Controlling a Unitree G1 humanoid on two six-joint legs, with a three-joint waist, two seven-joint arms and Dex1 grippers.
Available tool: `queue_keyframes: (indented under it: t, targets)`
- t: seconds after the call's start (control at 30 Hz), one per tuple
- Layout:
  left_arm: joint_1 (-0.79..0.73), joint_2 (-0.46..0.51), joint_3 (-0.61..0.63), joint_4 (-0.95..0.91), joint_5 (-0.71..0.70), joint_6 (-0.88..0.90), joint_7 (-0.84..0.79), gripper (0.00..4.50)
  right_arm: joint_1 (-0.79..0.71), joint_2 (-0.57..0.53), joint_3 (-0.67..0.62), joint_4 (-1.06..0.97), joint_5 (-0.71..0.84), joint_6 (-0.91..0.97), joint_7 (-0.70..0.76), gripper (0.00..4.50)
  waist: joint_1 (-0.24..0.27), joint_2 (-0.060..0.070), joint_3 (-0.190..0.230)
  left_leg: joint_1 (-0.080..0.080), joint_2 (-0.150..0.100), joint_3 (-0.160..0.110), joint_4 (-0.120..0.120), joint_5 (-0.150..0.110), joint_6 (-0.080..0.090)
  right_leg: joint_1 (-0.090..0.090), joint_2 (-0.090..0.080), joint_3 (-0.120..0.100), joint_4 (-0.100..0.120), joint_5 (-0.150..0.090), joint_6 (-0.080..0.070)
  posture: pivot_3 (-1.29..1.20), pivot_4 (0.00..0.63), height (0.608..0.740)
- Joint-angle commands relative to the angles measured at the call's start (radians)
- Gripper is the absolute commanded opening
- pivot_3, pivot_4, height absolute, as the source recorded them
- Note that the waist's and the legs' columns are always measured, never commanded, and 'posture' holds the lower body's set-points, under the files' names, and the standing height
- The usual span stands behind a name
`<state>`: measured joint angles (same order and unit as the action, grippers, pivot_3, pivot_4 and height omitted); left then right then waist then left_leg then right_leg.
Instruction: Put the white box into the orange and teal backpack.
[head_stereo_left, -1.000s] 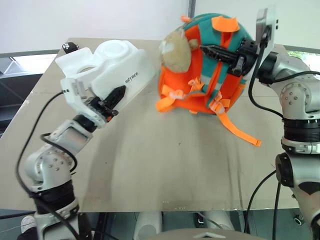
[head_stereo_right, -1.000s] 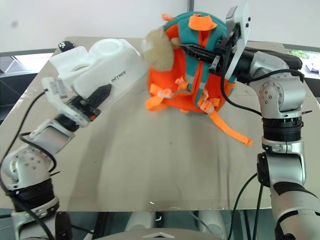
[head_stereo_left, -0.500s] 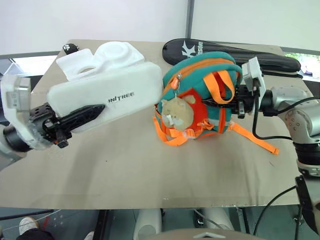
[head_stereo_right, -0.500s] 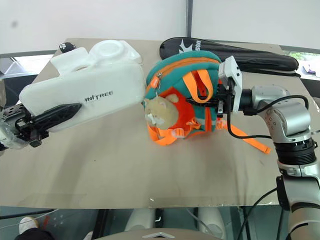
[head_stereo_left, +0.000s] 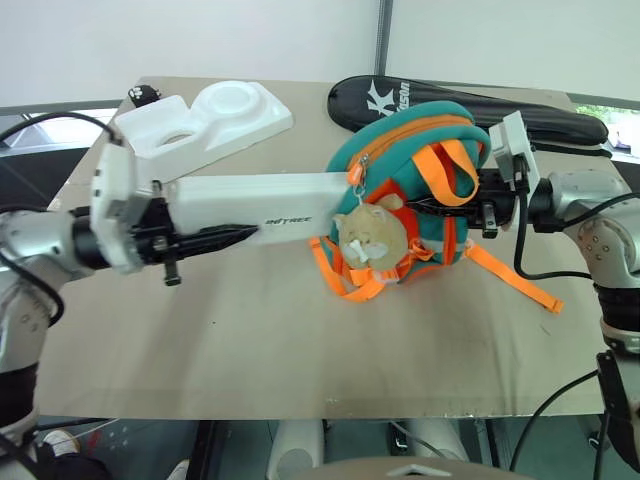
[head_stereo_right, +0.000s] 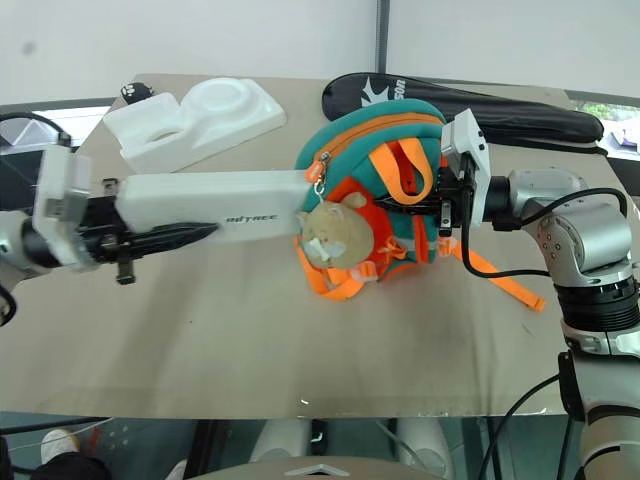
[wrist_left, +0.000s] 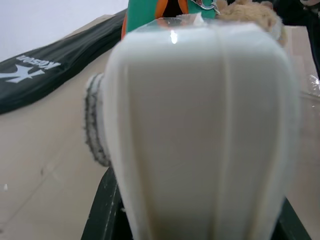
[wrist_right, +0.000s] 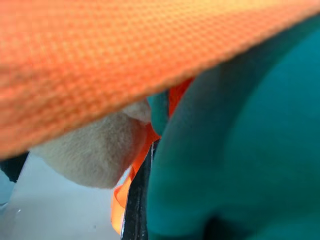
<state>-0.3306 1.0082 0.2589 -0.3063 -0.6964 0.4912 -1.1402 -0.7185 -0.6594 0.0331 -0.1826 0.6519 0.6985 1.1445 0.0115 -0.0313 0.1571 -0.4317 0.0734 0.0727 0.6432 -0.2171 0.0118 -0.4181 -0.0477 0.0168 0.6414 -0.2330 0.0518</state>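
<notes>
White box (head_stereo_left: 262, 203) held edge-on above the tabletop (head_stereo_left: 300, 350), clamped at its near end in the left gripper (head_stereo_left: 205, 238), far end touching or just short of the orange and teal backpack (head_stereo_left: 415, 170) beside the plush toy (head_stereo_left: 372, 235). Backpack propped up by the right gripper (head_stereo_left: 460, 205), pinched shut on an orange strap. Zip opening visibly parted. Insertion step in hand, box not yet inside. Next move judged to need the box nose pushed in at the zip line. Foam tray (head_stereo_left: 205, 122) and racket bag (head_stereo_left: 470, 105) lying behind, untouched.
</notes>
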Motion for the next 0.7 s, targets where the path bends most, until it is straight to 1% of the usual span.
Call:
queue_keyframes:
  t: [0.03,0.17,0.2,0.27,0.33,0.37,0.4,0.43,0.47,0.53,0.57,0.6,0.67,0.7]
  targets:
    - [-0.155,-0.048,-0.133,-0.040,0.080,0.036,0.109,1.09,-0.018,0.015,0.003,-0.088,0.041,0.012,-0.005,0.03,0.003,0.000,0.000,0.000,0.000,0.000,0.000,0.000,0.000,0.000,0.001,0.000,0.000,0.000,0.000,0.00,0.150,0.740]
    - [-0.342,-0.132,-0.326,-0.029,0.190,0.100,0.166,1.09,0.000,0.034,0.005,-0.117,0.047,0.016,-0.034,0.03,0.003,0.000,0.000,-0.002,0.000,-0.001,0.003,0.000,0.000,0.000,0.001,0.001,0.001,0.000,0.001,0.00,0.150,0.740]
    - [-0.378,-0.171,-0.381,-0.013,0.240,0.096,0.187,1.09,0.006,0.040,0.000,-0.120,0.053,0.022,-0.047,0.03,0.003,0.000,0.000,-0.002,0.000,-0.001,0.004,0.000,0.000,0.000,0.001,0.001,0.001,0.000,0.001,0.00,0.150,0.740]
    - [-0.417,-0.233,-0.460,0.021,0.310,0.080,0.211,1.09,0.012,0.054,-0.011,-0.125,0.058,0.027,-0.080,0.03,0.004,0.000,0.000,-0.002,0.000,-0.001,0.004,0.000,0.000,0.001,0.001,0.001,0.001,0.000,0.001,0.00,0.150,0.740]
    - [-0.432,-0.275,-0.507,0.056,0.368,0.047,0.218,1.09,0.019,0.061,-0.020,-0.129,0.067,0.036,-0.103,0.03,0.002,0.000,0.000,-0.002,0.000,-0.001,0.005,0.000,0.000,0.002,0.001,0.001,0.001,0.000,0.001,0.00,0.150,0.740]
    - [-0.426,-0.297,-0.511,0.060,0.345,0.082,0.208,1.09,0.022,0.062,-0.022,-0.131,0.064,0.039,-0.120,0.03,-0.001,0.000,0.000,-0.001,0.000,-0.001,0.005,0.000,0.000,0.001,0.001,0.002,0.001,0.000,0.001,0.00,0.150,0.740]
    - [-0.420,-0.312,-0.511,0.063,0.328,0.108,0.199,2.10,0.025,0.064,-0.022,-0.132,0.061,0.041,-0.132,0.00,-0.004,0.000,0.000,-0.001,0.000,0.000,0.005,0.000,0.000,0.001,0.001,0.002,0.001,0.000,0.001,0.00,0.150,0.740]
    - [-0.405,-0.323,-0.497,0.067,0.324,0.129,0.212,2.34,0.027,0.065,-0.020,-0.128,0.050,0.043,-0.155,0.00,-0.006,0.000,0.000,-0.001,0.000,-0.001,0.005,0.000,0.000,0.001,0.002,0.002,0.001,0.000,0.001,0.00,0.150,0.740]
    - [-0.387,-0.320,-0.475,0.072,0.343,0.120,0.235,2.79,0.031,0.063,-0.014,-0.121,0.028,0.035,-0.177,0.00,-0.007,0.000,0.000,-0.001,0.000,-0.001,0.005,0.000,0.000,0.001,0.002,0.002,0.001,0.000,0.001,0.00,0.150,0.740]
    - [-0.340,-0.287,-0.365,0.067,0.315,0.133,0.250,3.76,0.033,0.065,-0.004,-0.099,-0.012,0.031,-0.228,0.00,-0.015,0.000,0.000,0.000,0.000,-0.002,0.004,0.000,0.000,0.001,0.003,0.003,0.002,0.000,0.001,0.00,0.150,0.740]
    - [-0.304,-0.267,-0.257,0.054,0.220,0.191,0.225,4.31,0.032,0.072,0.006,-0.085,-0.039,0.020,-0.251,0.00,-0.020,0.000,0.000,0.000,0.000,-0.002,0.004,0.000,0.000,0.001,0.003,0.003,0.002,0.000,0.001,0.00,0.150,0.740]
    - [-0.280,-0.254,-0.184,0.044,0.147,0.237,0.205,4.41,0.032,0.077,0.013,-0.077,-0.055,0.013,-0.267,0.00,-0.029,0.000,0.000,0.000,0.001,-0.002,0.004,0.000,0.000,0.000,0.003,0.002,0.002,0.000,0.001,0.00,0.150,0.740]
    - [-0.233,-0.238,-0.033,0.037,-0.031,0.361,0.192,4.41,0.028,0.097,0.024,-0.062,-0.084,0.004,-0.302,0.00,-0.034,0.000,0.000,0.000,0.001,-0.002,0.005,0.000,0.000,0.000,0.003,0.003,0.003,0.000,0.001,0.00,0.150,0.740]
    - [-0.223,-0.236,0.007,0.039,-0.078,0.396,0.202,4.41,0.026,0.103,0.025,-0.057,-0.090,0.002,-0.311,0.00,-0.033,0.000,0.000,0.000,0.001,-0.002,0.005,0.000,0.000,0.000,0.003,0.003,0.003,0.000,0.001,0.00,0.150,0.740]
